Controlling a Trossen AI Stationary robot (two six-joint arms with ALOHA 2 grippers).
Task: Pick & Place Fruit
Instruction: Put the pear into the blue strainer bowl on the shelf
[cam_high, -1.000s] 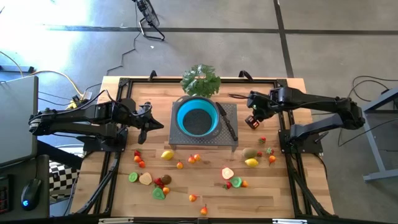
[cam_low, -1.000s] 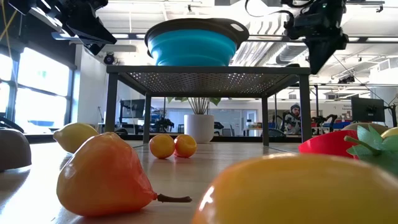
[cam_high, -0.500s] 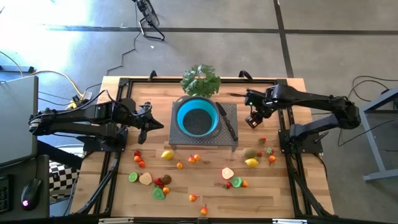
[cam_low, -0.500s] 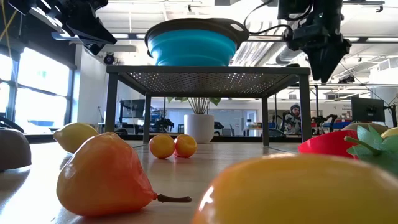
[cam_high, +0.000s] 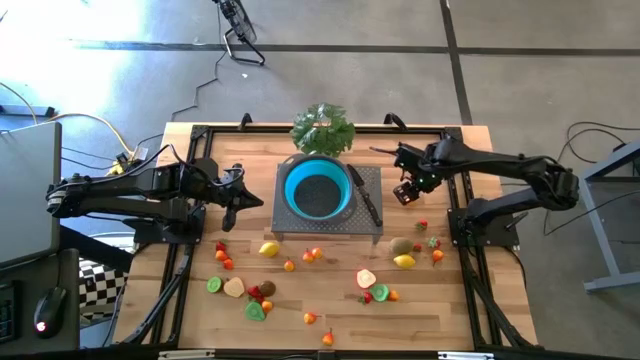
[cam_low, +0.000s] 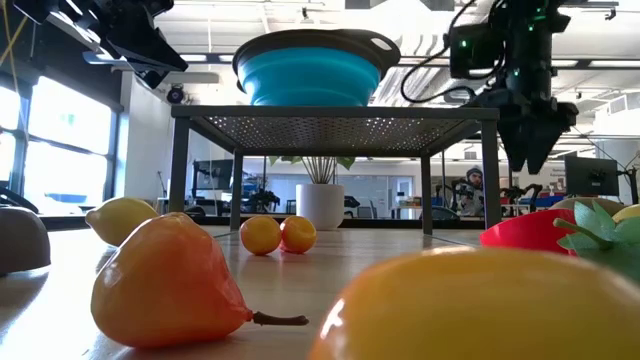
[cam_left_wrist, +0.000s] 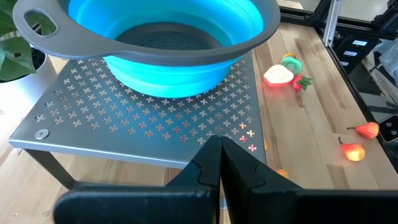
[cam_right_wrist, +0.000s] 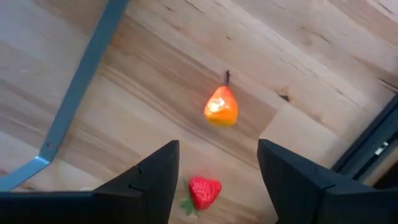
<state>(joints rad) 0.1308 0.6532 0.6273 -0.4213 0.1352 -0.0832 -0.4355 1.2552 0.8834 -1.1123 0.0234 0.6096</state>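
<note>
The right gripper (cam_right_wrist: 214, 180) hung with its two dark fingers spread apart and nothing between them, beside the right edge of the metal stand (cam_high: 366, 226) that carried the blue bowl (cam_high: 317, 188). In the high view the right gripper (cam_high: 404, 190) sat just off that stand's right side, raised over the bare wood.

What mattered for the coming move was what lay under those parted fingers. The right wrist view looked down on an orange pear-shaped fruit (cam_right_wrist: 221, 107) lying on the table with its dark stem pointing away from the gripper, so its long axis ran roughly along the line of approach and the fingers stood either side of it. A strawberry (cam_right_wrist: 204, 191) lay nearer, almost in the gap between the fingers. Both rested on the wood just right of the stand and apart from each other. Which of the two would be taken could not be told; the pear seemed the better centred.

The rest of the fruit lay scattered over the table in front of the stand, among them a lemon (cam_high: 268, 249) off its front left corner.

The left gripper (cam_left_wrist: 219, 163) waited off the stand's left side, its fingers pressed together and holding nothing. The right arm was plainly the nearer to the pear and strawberry.
</note>
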